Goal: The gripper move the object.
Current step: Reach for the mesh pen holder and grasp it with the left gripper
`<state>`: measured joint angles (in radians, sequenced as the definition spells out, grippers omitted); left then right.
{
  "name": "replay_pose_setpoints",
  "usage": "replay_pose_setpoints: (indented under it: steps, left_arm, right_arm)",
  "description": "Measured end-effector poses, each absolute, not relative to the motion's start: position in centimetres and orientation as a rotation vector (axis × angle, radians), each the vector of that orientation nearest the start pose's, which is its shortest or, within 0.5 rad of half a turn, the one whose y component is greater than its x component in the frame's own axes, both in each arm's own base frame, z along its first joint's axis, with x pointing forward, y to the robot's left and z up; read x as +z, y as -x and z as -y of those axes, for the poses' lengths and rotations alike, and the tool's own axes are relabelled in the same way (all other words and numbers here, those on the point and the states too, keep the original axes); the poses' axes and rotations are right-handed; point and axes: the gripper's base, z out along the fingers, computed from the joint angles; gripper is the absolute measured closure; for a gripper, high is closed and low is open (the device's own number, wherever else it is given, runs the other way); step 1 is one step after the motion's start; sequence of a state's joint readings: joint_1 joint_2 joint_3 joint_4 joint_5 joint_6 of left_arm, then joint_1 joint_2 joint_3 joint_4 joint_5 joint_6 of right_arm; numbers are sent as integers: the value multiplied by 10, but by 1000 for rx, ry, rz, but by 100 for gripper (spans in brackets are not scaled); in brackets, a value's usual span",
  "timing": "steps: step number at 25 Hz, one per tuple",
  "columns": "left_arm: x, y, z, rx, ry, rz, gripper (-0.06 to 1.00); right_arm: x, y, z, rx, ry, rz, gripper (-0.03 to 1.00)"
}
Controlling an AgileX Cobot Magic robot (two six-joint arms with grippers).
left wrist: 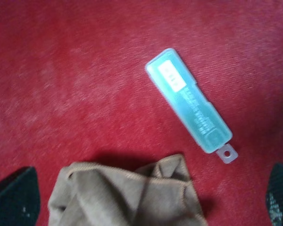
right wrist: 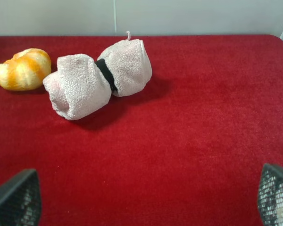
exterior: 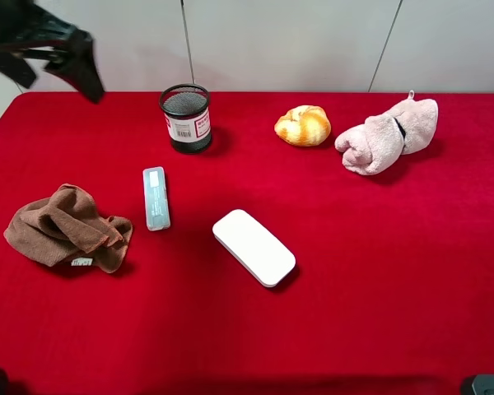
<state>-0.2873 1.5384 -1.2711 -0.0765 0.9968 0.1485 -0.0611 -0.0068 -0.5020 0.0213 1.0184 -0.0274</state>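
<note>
The object, a small black wire-mesh pen cup (exterior: 186, 118) with a white and red barcode label, stands upright on the red table (exterior: 354, 271) at the back, left of centre. It shows in neither wrist view. My left gripper (exterior: 59, 70) hangs high over the table's back left corner, well left of the cup, open and empty. Its fingers (left wrist: 14, 197) show at the corners of the left wrist view. My right gripper (right wrist: 146, 197) is open and empty, with its fingertips (right wrist: 276, 193) wide apart over bare cloth. It is out of the high view.
A brown cloth (exterior: 66, 229) (left wrist: 127, 197) lies at the left. A pale teal flat case (exterior: 156, 197) (left wrist: 188, 106) lies beside it. A white oblong case (exterior: 253, 247) lies mid-table. A toy croissant (exterior: 303, 125) (right wrist: 22, 69) and a pink plush roll (exterior: 387, 136) (right wrist: 96, 77) lie at the back right.
</note>
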Motion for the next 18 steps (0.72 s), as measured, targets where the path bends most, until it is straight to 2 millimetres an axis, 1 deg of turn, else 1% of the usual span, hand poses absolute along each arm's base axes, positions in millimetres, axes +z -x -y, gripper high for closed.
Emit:
replay_pose_setpoints:
  steps: [5, 11, 18]
  left_arm:
    - [294, -316, 122, -149, -665, -2677, 0]
    - [288, -333, 155, -138, -864, -2638, 0]
    - [269, -361, 181, -113, -1037, -2660, 1]
  right_arm:
    - [281, 4, -2, -32, -33, -1993, 28]
    - [281, 4, -2, -32, -33, -1993, 28]
    - [281, 4, -2, -32, -33, -1993, 28]
